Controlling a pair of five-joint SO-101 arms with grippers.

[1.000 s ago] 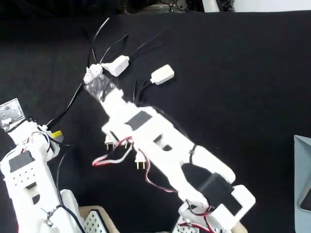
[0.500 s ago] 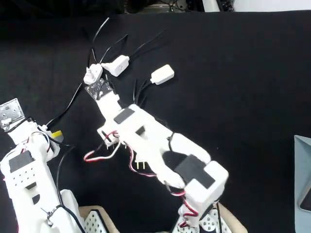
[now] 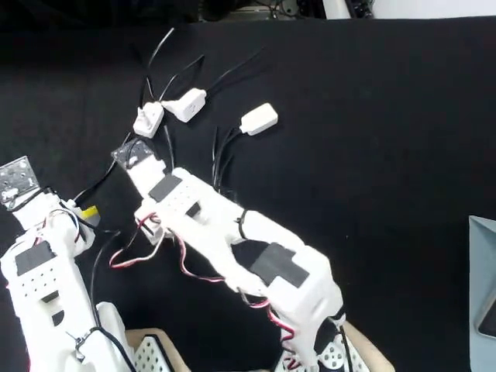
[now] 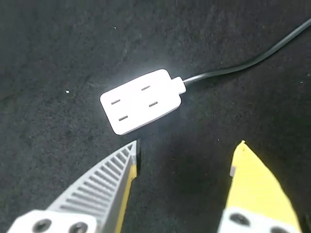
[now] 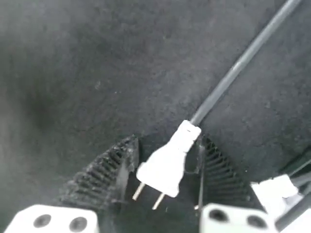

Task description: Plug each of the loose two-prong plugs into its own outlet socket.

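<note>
- The right gripper [image 5: 168, 144] is part open around a white two-prong plug [image 5: 165, 170]. Its black ribbed fingers [image 5: 104, 177] sit on either side of the plug body, and the two metal prongs stick out bare toward the wrist.
- A black cable [image 5: 238, 65] leaves the plug's other end and runs off across the black table [image 5: 63, 63].
- In the high view the right gripper [image 3: 130, 155] sits at the tip of the long white right arm [image 3: 232, 232]. This arm stretches from the near edge toward the far left part of the table.
- Just beyond the gripper, and apart from it, lies the nearest outlet socket [image 3: 149, 118].
- The second outlet socket [image 3: 186, 105] lies just beside the nearest one, and the third outlet socket [image 3: 260, 118] lies farther to the right. All three are white, with thin black cords trailing from them.
- The left gripper [image 4: 187, 145] is open, with its grey finger [image 4: 104, 184] and yellow finger [image 4: 252, 179] spread wide and nothing between them.
- Past the left gripper's fingertips, a white four-slot outlet block [image 4: 142, 101] lies face up on the table. A black cord [image 4: 243, 63] comes out of one short end.
- The left arm [image 3: 39, 287] stands at the near left corner of the table in the high view.
</note>
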